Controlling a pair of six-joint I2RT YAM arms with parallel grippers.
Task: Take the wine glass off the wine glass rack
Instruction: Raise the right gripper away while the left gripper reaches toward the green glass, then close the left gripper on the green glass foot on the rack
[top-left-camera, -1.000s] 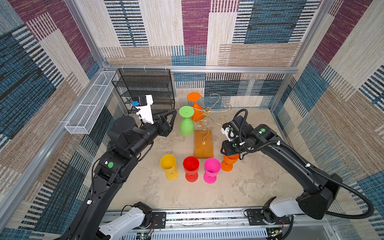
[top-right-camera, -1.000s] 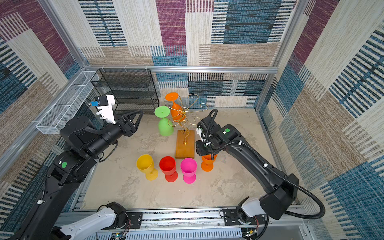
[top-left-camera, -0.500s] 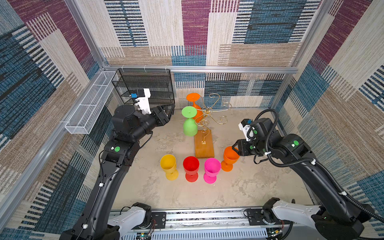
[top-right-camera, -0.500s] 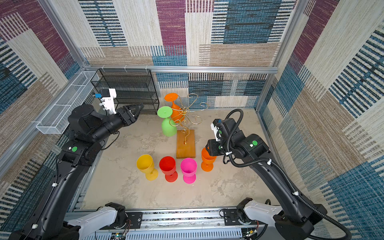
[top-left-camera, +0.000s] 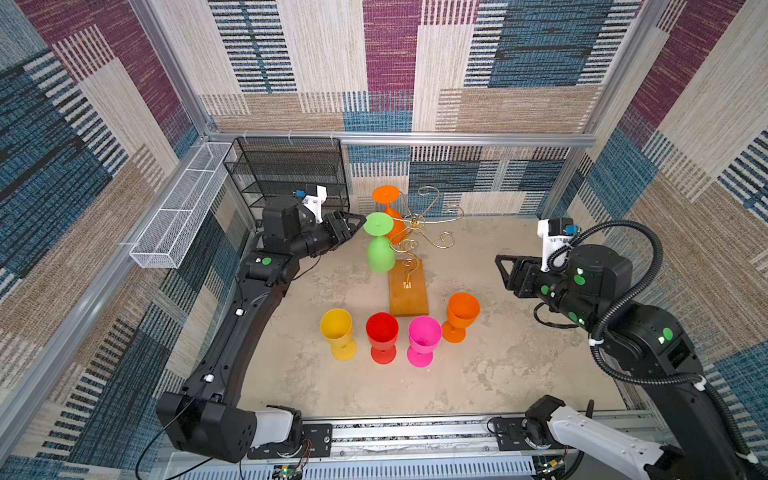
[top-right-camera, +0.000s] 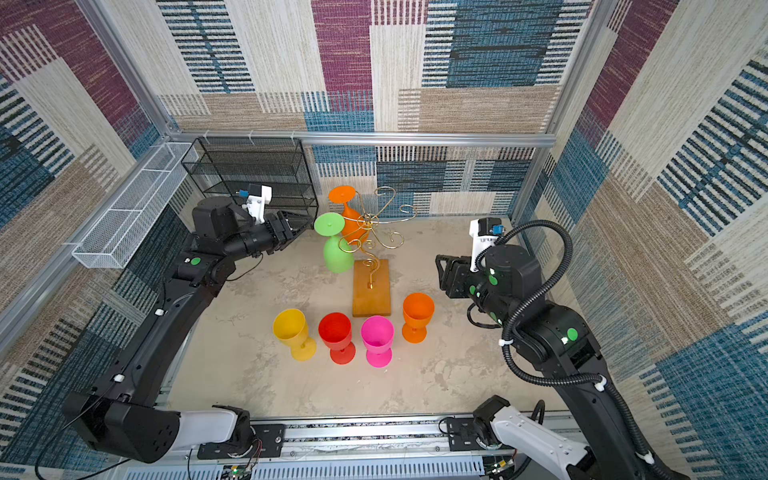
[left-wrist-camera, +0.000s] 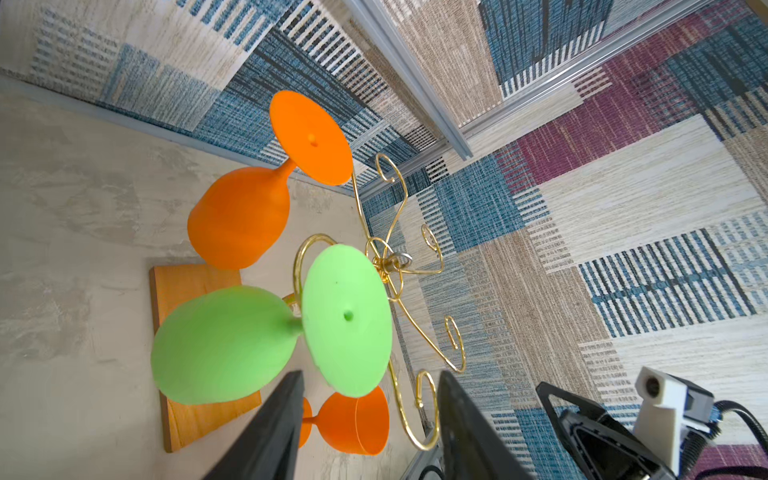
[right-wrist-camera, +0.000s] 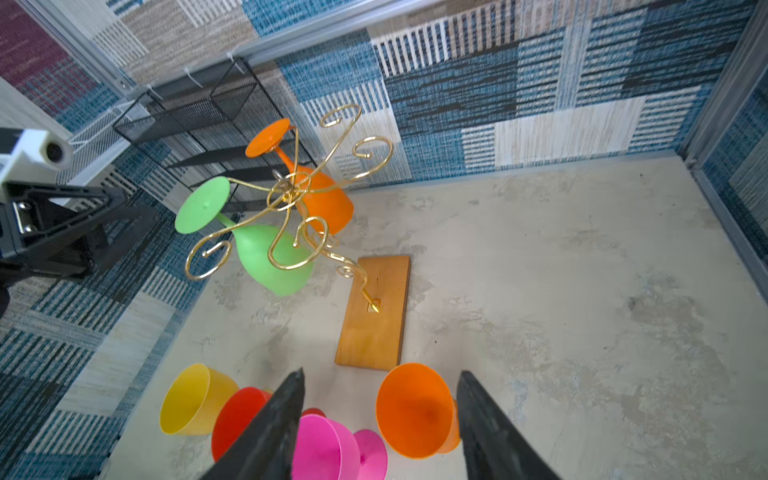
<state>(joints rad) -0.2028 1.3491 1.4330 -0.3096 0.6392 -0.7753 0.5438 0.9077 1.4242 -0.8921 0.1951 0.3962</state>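
The wine glass rack (top-left-camera: 417, 223) is a gold wire stand on a wooden base (top-left-camera: 409, 296), at the middle back in both top views. Two wine glasses hang upside down from it: a green one (top-left-camera: 380, 255) and an orange one (top-left-camera: 390, 198) behind it. My left gripper (top-left-camera: 358, 222) is open, its tips close beside the green glass's foot (left-wrist-camera: 347, 316), not closed on it. My right gripper (top-left-camera: 500, 271) is open and empty. It hangs off to the right of an upright orange glass (top-left-camera: 461, 313) that stands on the table.
Yellow (top-left-camera: 338, 332), red (top-left-camera: 382, 336) and pink (top-left-camera: 423, 340) glasses stand upright in a row in front of the base. A black mesh shelf (top-left-camera: 291, 174) and a white wire basket (top-left-camera: 178, 208) are at the back left. Patterned walls close in the back, left and right.
My right gripper opened, left the orange glass standing on the table and drew back to the right. My left gripper moved closer to the green glass's foot.
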